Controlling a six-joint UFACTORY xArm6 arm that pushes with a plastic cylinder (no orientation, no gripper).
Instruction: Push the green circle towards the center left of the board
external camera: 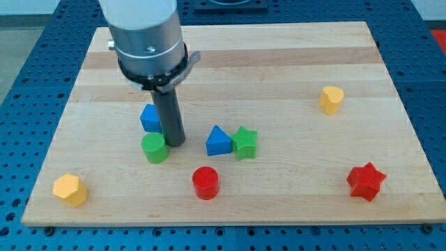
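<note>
The green circle (pixel 155 147) sits on the wooden board (pixel 279 63), left of centre and toward the view's bottom. My tip (pixel 175 143) stands on the board just to the right of the green circle, touching or nearly touching it. A blue block (pixel 150 118) lies right behind the green circle, to the left of the rod.
A blue triangle block (pixel 218 141) and a green star (pixel 244 142) sit side by side to the right of my tip. A red circle (pixel 205 183) lies below them. A yellow hexagon (pixel 70 189) is at bottom left, a red star (pixel 366 181) at bottom right, a yellow heart (pixel 332 99) at right.
</note>
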